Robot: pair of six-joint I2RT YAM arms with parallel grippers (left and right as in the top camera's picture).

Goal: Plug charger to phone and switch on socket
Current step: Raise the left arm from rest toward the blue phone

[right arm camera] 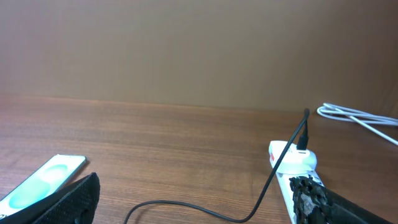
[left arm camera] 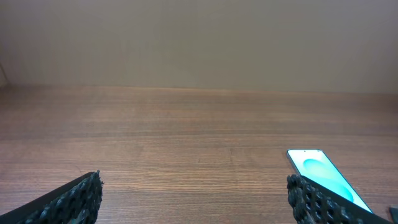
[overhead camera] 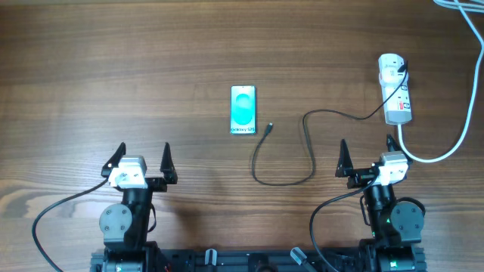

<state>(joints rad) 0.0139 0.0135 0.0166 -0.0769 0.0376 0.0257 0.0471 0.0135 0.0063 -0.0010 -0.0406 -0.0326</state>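
Note:
The phone (overhead camera: 243, 109) lies flat mid-table, cyan screen up, white band at its near end; it also shows in the left wrist view (left arm camera: 323, 173) and the right wrist view (right arm camera: 38, 182). The charger, a thin black cable (overhead camera: 308, 155), loops from its loose connector tip (overhead camera: 269, 128) just right of the phone to its plug end (overhead camera: 402, 69) seated in the white socket strip (overhead camera: 395, 100) at far right. The cable (right arm camera: 277, 171) and the socket (right arm camera: 292, 158) show in the right wrist view. My left gripper (overhead camera: 144, 162) and right gripper (overhead camera: 367, 156) are open, empty, near the front edge.
The socket's thick white cord (overhead camera: 467, 121) curves along the right edge and off the top right corner; it also shows in the right wrist view (right arm camera: 357, 117). The wooden table (overhead camera: 113, 68) runs bare to the left and back.

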